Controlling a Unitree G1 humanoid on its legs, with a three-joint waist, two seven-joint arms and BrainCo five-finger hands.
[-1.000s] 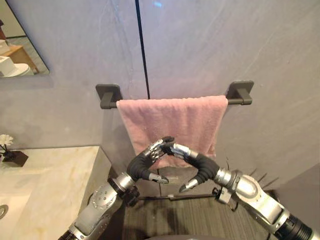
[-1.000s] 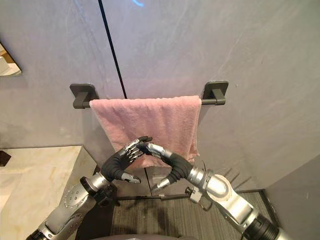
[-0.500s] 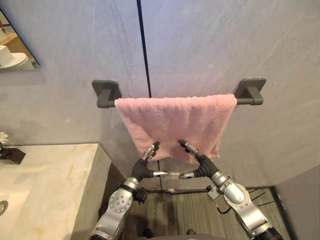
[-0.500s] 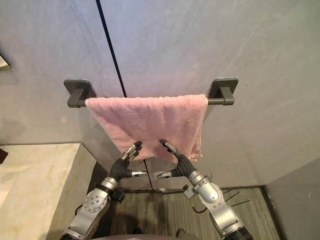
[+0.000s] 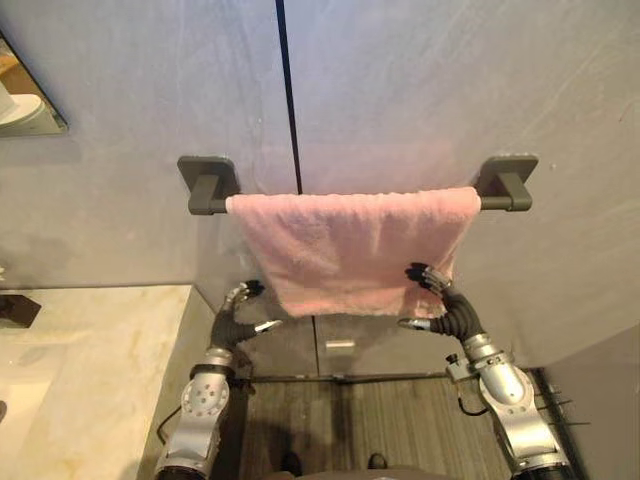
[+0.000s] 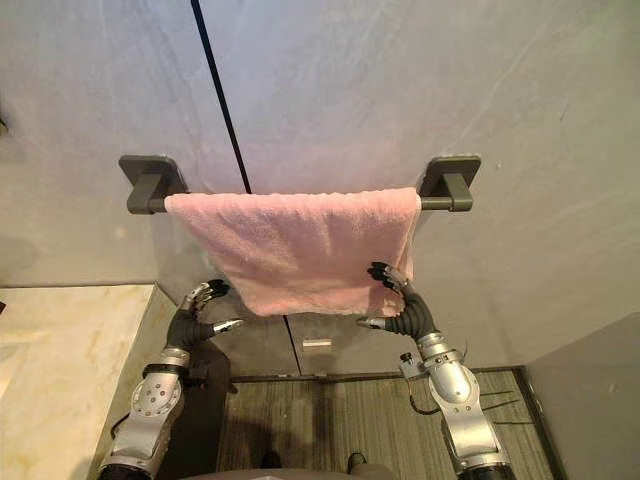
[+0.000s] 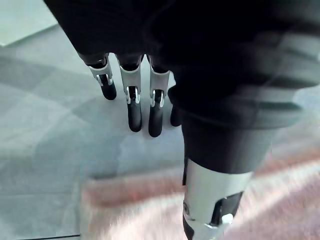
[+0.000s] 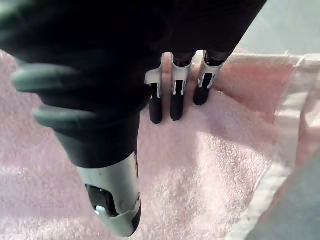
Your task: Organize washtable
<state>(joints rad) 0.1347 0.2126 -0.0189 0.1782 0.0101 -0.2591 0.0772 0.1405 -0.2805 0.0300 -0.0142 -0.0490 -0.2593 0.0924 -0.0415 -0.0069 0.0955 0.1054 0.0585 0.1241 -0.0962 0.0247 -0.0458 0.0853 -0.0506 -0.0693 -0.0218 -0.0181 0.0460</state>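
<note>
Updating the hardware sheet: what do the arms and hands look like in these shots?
Both arms are silver-grey metal with round joint housings near the wrist: left arm, right arm. The left hand and right hand wear a dark ribbed cover over back and wrist. Their fingers are silver with dark rounded tips; the thumb has the same silver shell.
</note>
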